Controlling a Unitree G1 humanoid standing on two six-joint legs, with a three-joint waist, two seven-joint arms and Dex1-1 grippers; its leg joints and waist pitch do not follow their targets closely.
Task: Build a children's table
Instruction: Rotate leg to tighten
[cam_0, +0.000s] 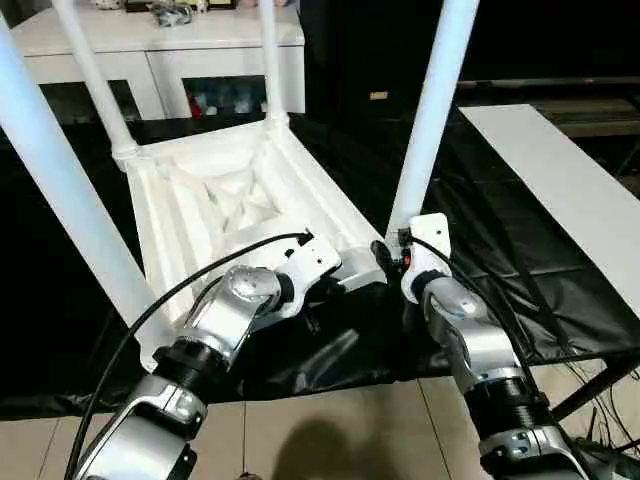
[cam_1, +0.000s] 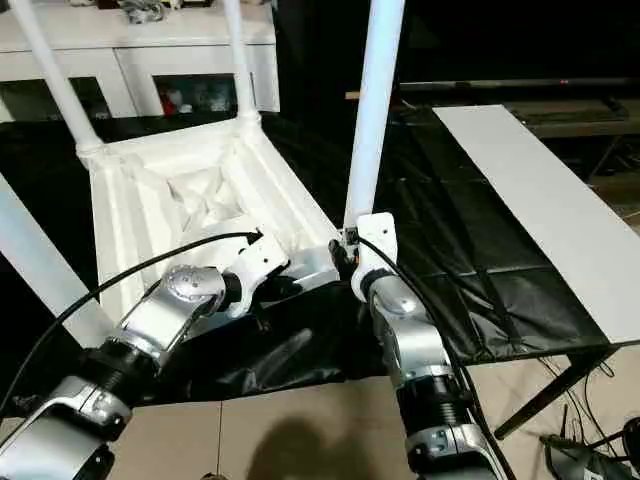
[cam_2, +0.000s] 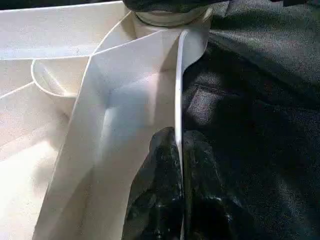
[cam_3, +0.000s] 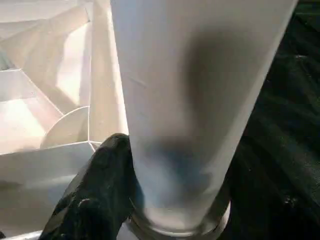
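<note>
White tabletop (cam_0: 215, 205) lies upside down on the bench, four legs up. Left hand (cam_2: 179, 150) pinches its rim; right hand (cam_3: 150, 200) clasps the adjacent leg (cam_0: 432, 110) (seating judged underway). Next: press it home.

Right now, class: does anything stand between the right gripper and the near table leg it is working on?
Nothing visible does. The right gripper is already at the base of the near leg, one black finger lying against it just above the tabletop's corner socket.
</note>
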